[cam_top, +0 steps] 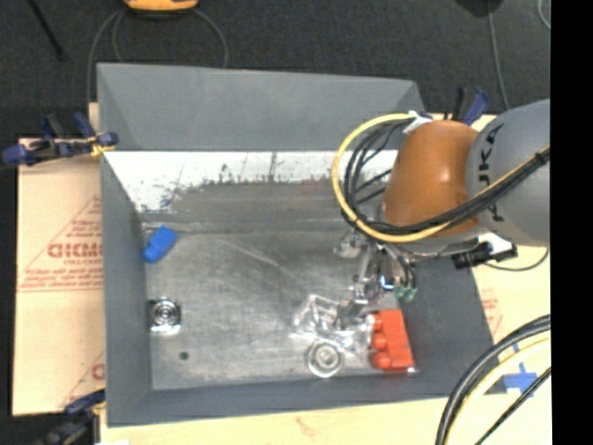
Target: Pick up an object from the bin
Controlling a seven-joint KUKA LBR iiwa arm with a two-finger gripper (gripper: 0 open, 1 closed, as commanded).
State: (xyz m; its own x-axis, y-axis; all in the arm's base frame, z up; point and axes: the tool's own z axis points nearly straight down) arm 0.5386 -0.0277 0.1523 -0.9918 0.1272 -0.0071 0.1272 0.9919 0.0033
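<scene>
The arm comes in from the right, its wrist under a rounded orange cover (431,174) looped with black and yellow cables (357,170). The claw (355,306) is down low in the near right part of the grey metal bin (250,267). Whether it is open or closed cannot be told, as its tip blends with what lies under it.

It stands right over a clear, crinkled plastic piece (320,318) on the bin floor, at that piece's right end; whether they touch is unclear. Just to the right, beside the claw, lies a red plastic brick (391,339), lengthwise toward the near wall. A round, glassy ring-shaped piece (324,358) rests just below the clear plastic, close to the near wall.

Well apart, on the left side of the floor, a small blue plastic block (159,244) lies near the far left corner, and a round silver metal disc (165,315) sits nearer the front
</scene>
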